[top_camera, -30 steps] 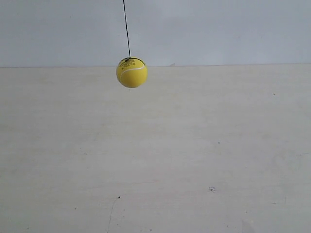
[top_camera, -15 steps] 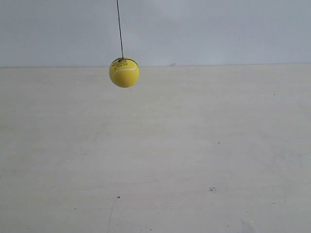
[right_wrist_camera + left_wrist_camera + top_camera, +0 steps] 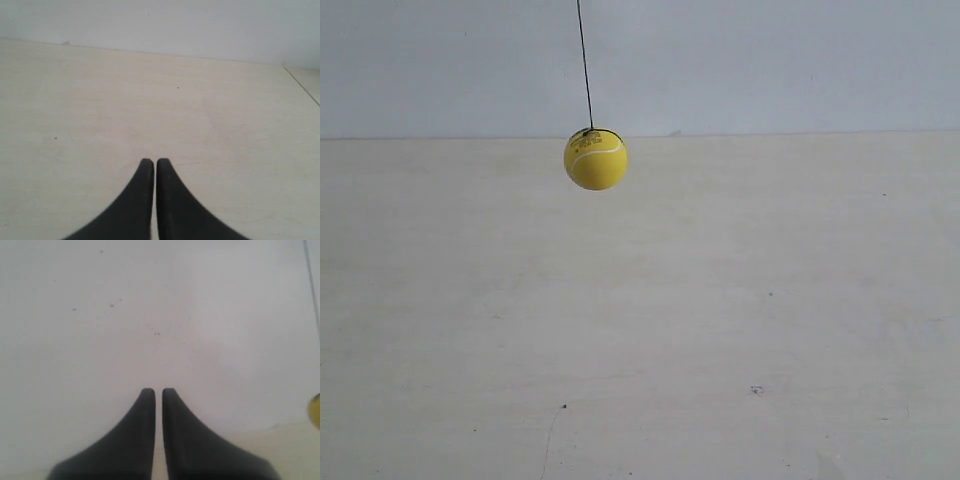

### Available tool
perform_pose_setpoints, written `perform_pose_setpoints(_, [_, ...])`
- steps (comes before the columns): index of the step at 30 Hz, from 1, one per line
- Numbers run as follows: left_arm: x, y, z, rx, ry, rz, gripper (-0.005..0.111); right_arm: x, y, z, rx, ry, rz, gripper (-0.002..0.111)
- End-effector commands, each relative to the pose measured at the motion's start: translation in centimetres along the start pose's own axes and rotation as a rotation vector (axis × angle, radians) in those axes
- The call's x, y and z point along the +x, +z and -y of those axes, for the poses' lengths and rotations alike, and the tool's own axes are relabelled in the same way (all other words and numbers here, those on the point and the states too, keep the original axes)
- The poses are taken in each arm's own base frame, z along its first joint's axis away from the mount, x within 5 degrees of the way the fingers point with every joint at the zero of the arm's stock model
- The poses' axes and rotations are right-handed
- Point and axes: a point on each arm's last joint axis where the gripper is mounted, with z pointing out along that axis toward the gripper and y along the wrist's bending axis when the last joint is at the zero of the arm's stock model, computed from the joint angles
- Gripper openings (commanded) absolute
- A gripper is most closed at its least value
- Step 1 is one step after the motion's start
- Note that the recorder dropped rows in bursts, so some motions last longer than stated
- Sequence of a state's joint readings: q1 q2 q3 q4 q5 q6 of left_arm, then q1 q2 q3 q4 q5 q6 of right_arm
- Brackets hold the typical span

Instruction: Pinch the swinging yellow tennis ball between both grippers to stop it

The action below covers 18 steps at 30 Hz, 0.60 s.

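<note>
The yellow tennis ball (image 3: pixel 595 159) hangs on a thin dark string (image 3: pixel 584 60) above the pale table in the exterior view, left of centre; neither arm shows there. In the left wrist view my left gripper (image 3: pixel 158 390) is shut with nothing between its black fingers, facing a white wall, and a yellow sliver of the ball (image 3: pixel 315 411) shows at the picture's edge, far from the fingertips. My right gripper (image 3: pixel 152 161) is shut and empty over the table in the right wrist view, where the ball is out of view.
A pale wooden table (image 3: pixel 720 320) fills the exterior view, with a white wall (image 3: pixel 770 60) behind it. The right wrist view shows the table's side edge (image 3: pixel 302 87) and the wall beyond.
The ball swung to the exterior view's left half a second ago, then back to the right and slightly lower now.
</note>
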<state>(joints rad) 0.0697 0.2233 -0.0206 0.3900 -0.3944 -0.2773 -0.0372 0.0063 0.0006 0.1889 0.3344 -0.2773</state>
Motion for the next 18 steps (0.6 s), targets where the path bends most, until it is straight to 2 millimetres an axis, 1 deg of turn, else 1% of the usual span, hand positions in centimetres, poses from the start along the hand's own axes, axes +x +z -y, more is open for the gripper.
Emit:
perform_pose_setpoints(1, [1.1, -0.7, -0.4, -0.060, 0.011, -0.065, 0.005, -0.1, -0.1, 0.0, 0.003, 0.004, 0.008, 0.000])
perform_pose_setpoints(6, [2.9, -1.9, -0.9, -0.132, -0.017, -0.266, 0.005, -0.1, -0.1, 0.0, 0.003, 0.005, 0.008, 0.000])
perform_pose_setpoints(9, [4.3, -3.0, -1.1, -0.174, -0.047, -0.420, 0.005, -0.1, -0.1, 0.0, 0.003, 0.005, 0.008, 0.000])
perform_pose_setpoints(12, [4.4, -3.1, -1.1, -0.165, -0.016, -0.444, 0.005, -0.1, -0.1, 0.0, 0.003, 0.005, 0.008, 0.000])
perform_pose_setpoints(15, [4.7, -3.2, -0.9, -0.125, 0.064, -0.484, 0.005, -0.1, -0.1, 0.0, 0.003, 0.005, 0.008, 0.000])
perform_pose_setpoints(18, [4.7, -3.2, -0.8, -0.124, 0.048, -0.483, 0.005, -0.1, -0.1, 0.0, 0.003, 0.005, 0.008, 0.000])
